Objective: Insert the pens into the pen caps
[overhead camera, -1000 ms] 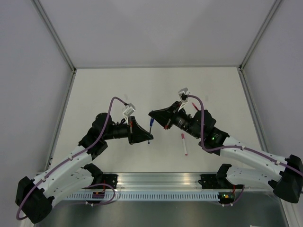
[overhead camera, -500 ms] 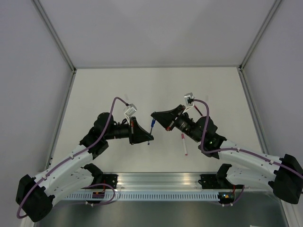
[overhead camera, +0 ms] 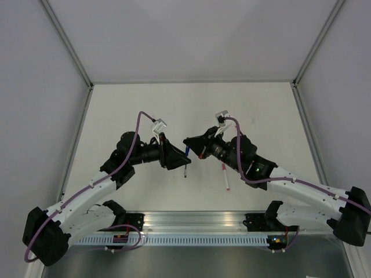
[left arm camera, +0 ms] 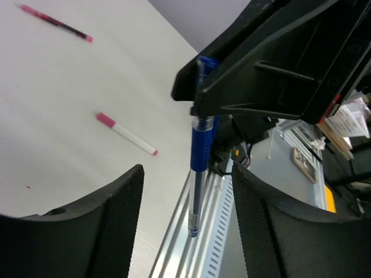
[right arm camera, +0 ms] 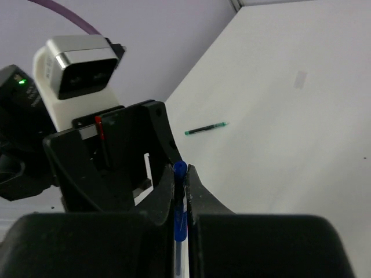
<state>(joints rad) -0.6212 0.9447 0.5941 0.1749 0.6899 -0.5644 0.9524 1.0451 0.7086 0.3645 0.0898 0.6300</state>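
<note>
Blue pen (left arm camera: 199, 145) between spread fingers of left gripper (left arm camera: 186, 169) — untouched, right gripper (right arm camera: 179, 176) pinched tight on its top end

White arm links (overhead camera: 84, 201); black joints (overhead camera: 124, 149); purple cables (overhead camera: 137, 123).

Top view: bright, even, diffuse overhead light. White worktop (overhead camera: 191, 104) cleanly exposed, no glare. Only faint soft shadows under the arms (overhead camera: 87, 197) toward the near edge. Sharp throughout, with mild wide-angle lean in the wall lines at the far corners.

Left wrist view: worktop bright, slightly washed. Blue pen (left arm camera: 197, 168) fairly crisp; white pen (left arm camera: 127, 134) and red pen (left arm camera: 55, 22) soft. Left end effector (left arm camera: 186, 197) fingers (left arm camera: 110, 226) dark and blurred at the bottom edge. Right end effector (left arm camera: 200, 92) underexposed, backlit, little surface detail.

Right wrist view: own fingers (right arm camera: 116, 243) near-black, out of focus. Green pen (right arm camera: 206, 128) tiny but legible. Worktop evenly lit, faint lilac cast. Small green LED (right arm camera: 22, 81) glows at left.
</note>
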